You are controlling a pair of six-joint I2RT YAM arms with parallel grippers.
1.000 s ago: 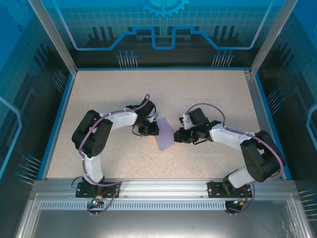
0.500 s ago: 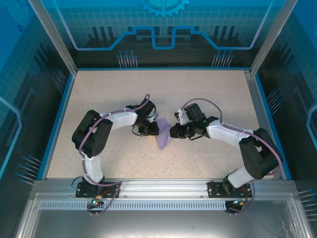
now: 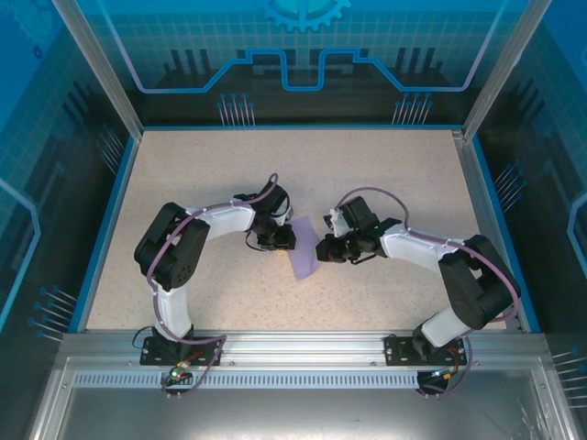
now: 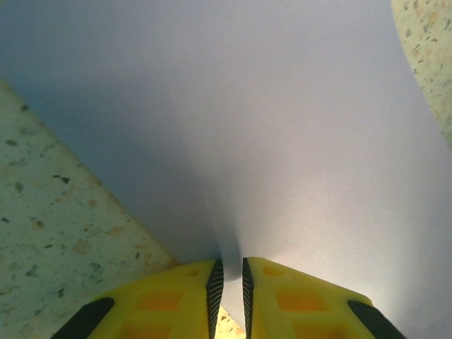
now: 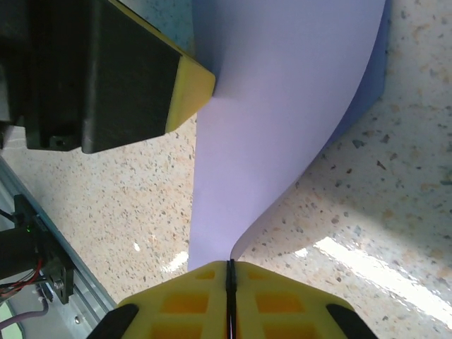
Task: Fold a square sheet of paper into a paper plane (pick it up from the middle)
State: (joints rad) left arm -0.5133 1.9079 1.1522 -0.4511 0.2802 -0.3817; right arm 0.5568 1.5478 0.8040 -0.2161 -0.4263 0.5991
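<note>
Background, top view: blue-lit enclosure walls around a speckled beige desk (image 3: 229, 174).
Top view, arms: both bent inward, meeting near the middle of the desk.
Top view, sheet of paper (image 3: 304, 257): lavender, one colour, lying between the two claws at mid-desk.
Top view, left claw (image 3: 288, 237): at the sheet's left edge, touching it.
Top view, right claw (image 3: 321, 247): at the sheet's right edge, touching it.
Left wrist, left claw (image 4: 229, 272): yellow fingers drawn close, a thin slit between them; not yet clenched, at the near edge of the sheet.
Left wrist, sheet of paper (image 4: 247, 127): spreads away from the fingers, gently bowed, with desk (image 4: 49, 233) showing on the left.
Right wrist, right claw (image 5: 229, 268): yellow fingers pressed together, grasping the sheet's near edge.
Right wrist, sheet of paper (image 5: 275, 120): curved rather than flat, a darker purple strip along its right side, shadow on the desk (image 5: 395, 212) beside it.
Right wrist, left claw (image 5: 191, 88): black body, yellow tip against the sheet's far left edge.
</note>
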